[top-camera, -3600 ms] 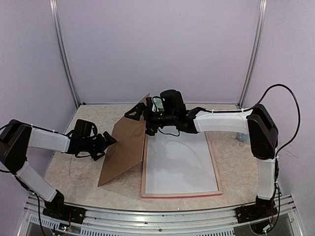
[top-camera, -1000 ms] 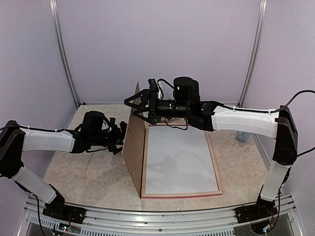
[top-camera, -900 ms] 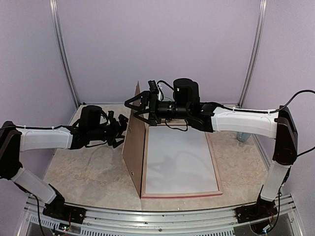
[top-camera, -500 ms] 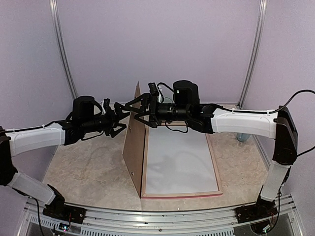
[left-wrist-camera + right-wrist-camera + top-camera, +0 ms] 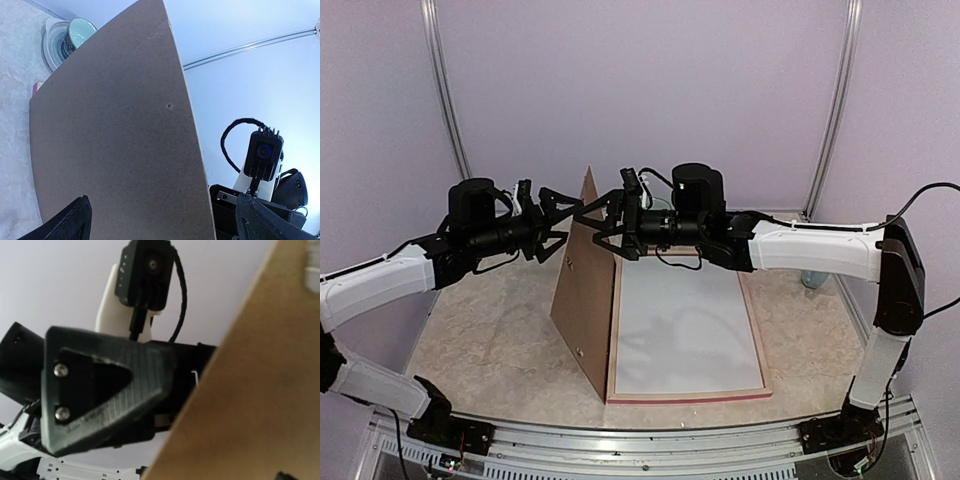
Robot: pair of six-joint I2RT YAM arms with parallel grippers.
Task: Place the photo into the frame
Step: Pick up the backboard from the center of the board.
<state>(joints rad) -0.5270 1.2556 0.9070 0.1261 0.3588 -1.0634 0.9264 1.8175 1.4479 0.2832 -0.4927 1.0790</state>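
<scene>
Board (image 5: 582,300) is standing up along the frame's (image 5: 757,338) left rim, top corner poking between both arms' wide-open jaws

A brown backing board (image 5: 582,290) stood on one long edge on the beige marbled table (image 5: 485,345), its top leaning left (two small fittings dotted its outer face). A small teal-and-white round object (image 5: 67,37) sat on the table beyond it, too blurred to name. Lilac walls (image 5: 640,90) closed in the back.
</scene>
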